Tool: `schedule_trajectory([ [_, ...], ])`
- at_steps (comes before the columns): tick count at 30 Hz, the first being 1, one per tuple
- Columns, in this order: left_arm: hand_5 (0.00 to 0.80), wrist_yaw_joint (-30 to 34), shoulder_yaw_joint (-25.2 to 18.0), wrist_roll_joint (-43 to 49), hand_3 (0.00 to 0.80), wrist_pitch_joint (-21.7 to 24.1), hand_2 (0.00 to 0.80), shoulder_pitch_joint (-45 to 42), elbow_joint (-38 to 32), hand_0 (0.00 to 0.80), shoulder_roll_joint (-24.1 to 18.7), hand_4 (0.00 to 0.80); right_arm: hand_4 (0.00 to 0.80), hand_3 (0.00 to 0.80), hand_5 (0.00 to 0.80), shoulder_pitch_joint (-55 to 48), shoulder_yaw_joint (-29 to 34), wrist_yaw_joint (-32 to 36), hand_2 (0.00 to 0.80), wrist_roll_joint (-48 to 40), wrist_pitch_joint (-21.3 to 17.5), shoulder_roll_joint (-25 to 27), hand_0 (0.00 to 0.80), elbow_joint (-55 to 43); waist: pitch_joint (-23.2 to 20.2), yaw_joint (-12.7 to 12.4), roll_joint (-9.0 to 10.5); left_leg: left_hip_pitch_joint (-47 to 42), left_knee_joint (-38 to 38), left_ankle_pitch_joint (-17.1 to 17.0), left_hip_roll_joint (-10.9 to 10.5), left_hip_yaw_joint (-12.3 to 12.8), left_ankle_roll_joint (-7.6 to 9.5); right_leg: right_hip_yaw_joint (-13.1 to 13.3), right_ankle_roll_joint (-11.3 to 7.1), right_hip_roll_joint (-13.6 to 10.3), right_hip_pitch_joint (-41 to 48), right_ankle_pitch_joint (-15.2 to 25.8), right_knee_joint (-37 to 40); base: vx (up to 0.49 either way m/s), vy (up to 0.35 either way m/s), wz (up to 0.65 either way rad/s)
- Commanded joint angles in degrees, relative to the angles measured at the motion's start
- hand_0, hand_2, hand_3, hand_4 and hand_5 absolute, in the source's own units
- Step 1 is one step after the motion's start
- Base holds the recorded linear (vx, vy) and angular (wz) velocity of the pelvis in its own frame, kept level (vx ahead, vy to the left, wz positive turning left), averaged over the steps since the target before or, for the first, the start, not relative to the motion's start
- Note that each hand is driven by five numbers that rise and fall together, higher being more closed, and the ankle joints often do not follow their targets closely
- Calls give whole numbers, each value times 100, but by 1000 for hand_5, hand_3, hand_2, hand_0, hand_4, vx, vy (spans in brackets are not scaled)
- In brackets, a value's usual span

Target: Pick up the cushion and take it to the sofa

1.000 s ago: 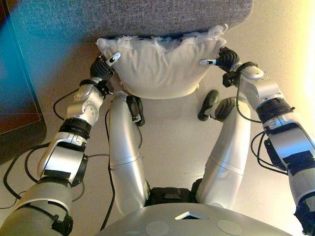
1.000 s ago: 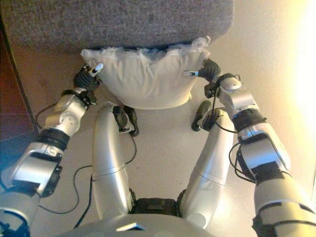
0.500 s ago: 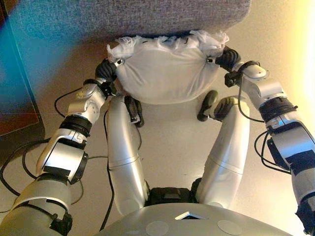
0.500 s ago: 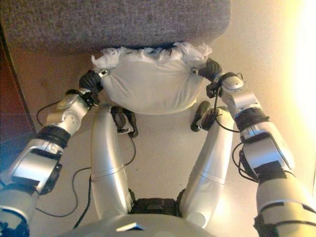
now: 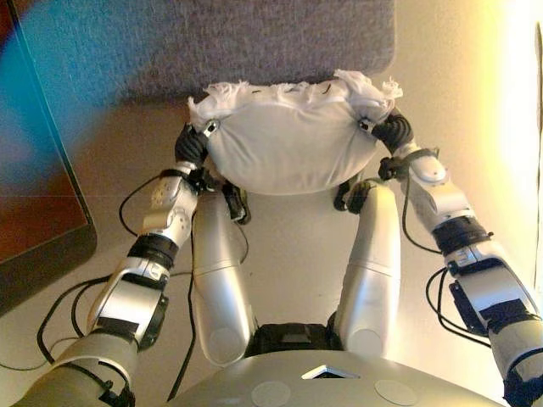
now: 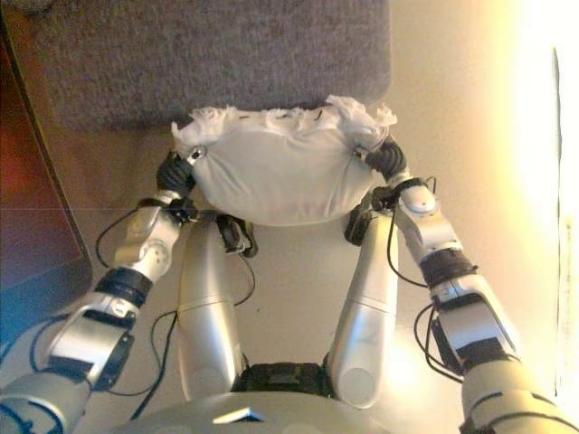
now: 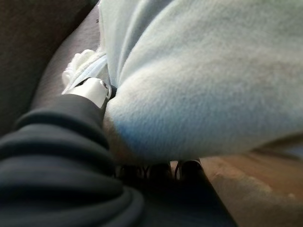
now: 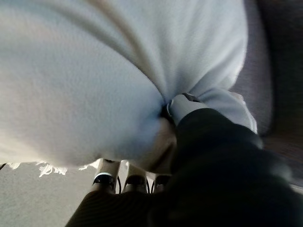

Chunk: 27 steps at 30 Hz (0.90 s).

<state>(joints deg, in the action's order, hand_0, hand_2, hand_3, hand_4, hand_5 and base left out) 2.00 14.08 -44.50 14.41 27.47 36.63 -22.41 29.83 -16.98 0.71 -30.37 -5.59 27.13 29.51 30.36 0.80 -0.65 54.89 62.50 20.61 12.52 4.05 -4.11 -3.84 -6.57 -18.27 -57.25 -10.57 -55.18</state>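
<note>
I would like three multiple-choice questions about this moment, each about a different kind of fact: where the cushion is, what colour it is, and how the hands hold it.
1. Where is the cushion?
A. Held up between both hands, in front of the grey sofa
B. Lying flat on the floor
C. Resting on top of the sofa seat

2. What colour is the cushion?
A. Dark red
B. White
C. Black

3. How do the hands hold it?
A. Only the left hand touches it
B. Both hang away from it
C. The left hand and the right hand each grip one end

Answers: 1 A, because the head views show it raised between the two hands at the sofa's near edge. 2 B, as its cloth and fringe are white in every view. 3 C, since each wrist view shows a thumb pinching the cloth with fingers under it.
</note>
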Motion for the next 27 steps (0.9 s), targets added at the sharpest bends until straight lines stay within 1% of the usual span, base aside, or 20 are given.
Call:
schedule_trajectory([
  [1, 800, 133, -138, 55, 800, 603, 800, -287, -1117, 800, 237, 800, 800, 800, 800, -519, 191, 157, 800, 28, -801, -344, 800, -1029, -598, -81, -7, -1206, -1782, -869, -190, -117, -33, -46, -85, -178, 1283, 415, 940, 254, -114, 8],
  [4, 800, 174, -302, 185, 800, 532, 800, -870, -1569, 800, 237, 800, 800, 800, 800, -1227, 415, 288, 800, -18, -841, -475, 800, -1414, -891, -160, 118, -2090, -2703, -1188, -287, -153, -30, -307, -127, -120, 2244, 505, 1830, 276, -131, 8],
  [5, 800, 203, -368, 212, 800, 464, 800, -1050, -1739, 800, 218, 800, 800, 800, 800, -1426, 502, 374, 800, -27, -830, -500, 800, -1537, -1003, -184, 173, -2332, -3083, -1465, -316, -168, -17, -417, -75, -73, 2555, 670, 2238, 172, -136, 3],
  [7, 800, 176, -440, 273, 800, 369, 800, -1229, -1974, 800, 216, 800, 800, 800, 800, -1645, 623, 439, 800, -101, -796, -519, 800, -1682, -1129, -232, 230, -2732, -3468, -1624, -302, -233, -55, -538, -80, -3, 3026, 696, 2630, 144, -146, 0],
  [8, 800, 126, -467, 318, 800, 309, 800, -1269, -2053, 800, 217, 800, 800, 800, 800, -1703, 655, 444, 800, -94, -771, -526, 800, -1721, -1176, -243, 240, -2883, -3618, -1685, -277, -259, -68, -567, -74, 45, 3187, 707, 2767, 160, -174, -11],
  [10, 800, 20, -527, 345, 800, 115, 800, -1302, -2142, 800, 189, 800, 800, 800, 800, -1778, 691, 407, 800, -94, -568, -507, 800, -1831, -1330, -245, 250, -3256, -3930, -1810, -190, -279, -105, -619, -37, 204, 3591, 726, 3090, 159, -169, -9],
  [11, 800, -45, -568, 368, 800, 65, 800, -1350, -2183, 800, 179, 800, 800, 800, 800, -1824, 703, 434, 800, -151, -455, -471, 800, -1896, -1447, -242, 246, -3479, -4145, -1909, -120, -295, -141, -657, 10, 346, 3853, 730, 3322, 150, -165, 4],
  [14, 800, -191, -611, 440, 800, -23, 800, -1514, -2328, 800, 207, 800, 800, 800, 800, -1883, 676, 448, 800, -298, -289, -521, 800, -2017, -1704, -254, 231, -3940, -4566, -2177, -29, -266, -224, -728, 98, 613, 4390, 760, 3816, 141, -141, 0],
  [15, 800, -223, -606, 468, 800, -1, 800, -1577, -2395, 800, 226, 800, 800, 800, 800, -1902, 657, 482, 800, -300, -318, -550, 800, -2061, -1807, -242, 220, -4086, -4757, -2291, -10, -174, -249, -771, 141, 713, 4557, 783, 3999, 97, -96, -2],
  [16, 800, -244, -596, 465, 800, -9, 800, -1600, -2439, 800, 247, 800, 800, 800, 800, -1911, 641, 442, 800, -289, -357, -564, 800, -2074, -1861, -227, 213, -4188, -4858, -2342, 13, -51, -265, -813, 169, 762, 4678, 785, 4097, 101, -101, -1],
  [17, 800, -240, -577, 463, 800, -74, 800, -1593, -2450, 800, 300, 800, 800, 800, 800, -1899, 624, 327, 800, -207, -374, -589, 800, -2063, -1945, -199, 212, -4343, -4903, -2378, 34, 152, -286, -888, 204, 792, 4870, 774, 4216, 104, -79, 8],
  [18, 800, -227, -545, 465, 800, -92, 800, -1580, -2421, 800, 338, 800, 800, 800, 800, -1866, 604, 240, 800, -118, -395, -580, 800, -2043, -1996, -165, 221, -4468, -4861, -2329, 23, 315, -285, -938, 233, 799, 5010, 754, 4284, 104, -55, 19],
  [19, 800, -216, -524, 471, 800, -94, 800, -1554, -2393, 800, 357, 800, 800, 800, 800, -1836, 585, 165, 800, -105, -392, -556, 800, -2033, -2066, -132, 237, -4510, -4803, -2275, -49, 413, -264, -970, 253, 793, 5071, 772, 4345, 91, 5, 30],
  [20, 800, -228, -502, 496, 800, -17, 800, -1525, -2349, 800, 391, 800, 800, 800, 800, -1793, 540, 120, 800, -176, -360, -521, 800, -1996, -2100, -111, 247, -4594, -4690, -2105, -212, 465, -206, -959, 256, 793, 5184, 768, 4392, 50, 44, 29],
  [21, 800, -211, -490, 483, 800, 94, 800, -1509, -2327, 800, 413, 800, 800, 800, 800, -1763, 515, 104, 800, -254, -346, -507, 800, -1957, -2133, -100, 251, -4634, -4666, -2015, -328, 487, -164, -958, 251, 791, 5237, 784, 4430, 85, 77, 19],
  [23, 800, -277, -490, 370, 800, 47, 800, -1485, -2228, 800, 498, 800, 800, 800, 800, -1643, 488, 148, 800, -350, -249, -553, 800, -1727, -2317, -97, 210, -4866, -5028, -1942, -650, 649, -54, -966, 197, 832, 5442, 864, 4598, 132, 104, 7],
  [24, 800, -244, -489, 371, 800, 23, 800, -1496, -2174, 800, 511, 800, 800, 800, 800, -1608, 457, 112, 800, -326, -229, -613, 800, -1661, -2375, -104, 199, -5007, -5237, -1959, -709, 698, 10, -974, 165, 831, 5502, 867, 4618, 138, 119, 0],
  [27, 800, -268, -480, 590, 800, -120, 800, -1572, -2132, 800, 448, 800, 800, 800, 800, -1635, 396, 157, 800, -528, 14, -716, 800, -1640, -2549, -131, 214, -5325, -5577, -1917, -886, 679, 161, -888, 78, 806, 5666, 894, 4702, 126, 119, -16],
])
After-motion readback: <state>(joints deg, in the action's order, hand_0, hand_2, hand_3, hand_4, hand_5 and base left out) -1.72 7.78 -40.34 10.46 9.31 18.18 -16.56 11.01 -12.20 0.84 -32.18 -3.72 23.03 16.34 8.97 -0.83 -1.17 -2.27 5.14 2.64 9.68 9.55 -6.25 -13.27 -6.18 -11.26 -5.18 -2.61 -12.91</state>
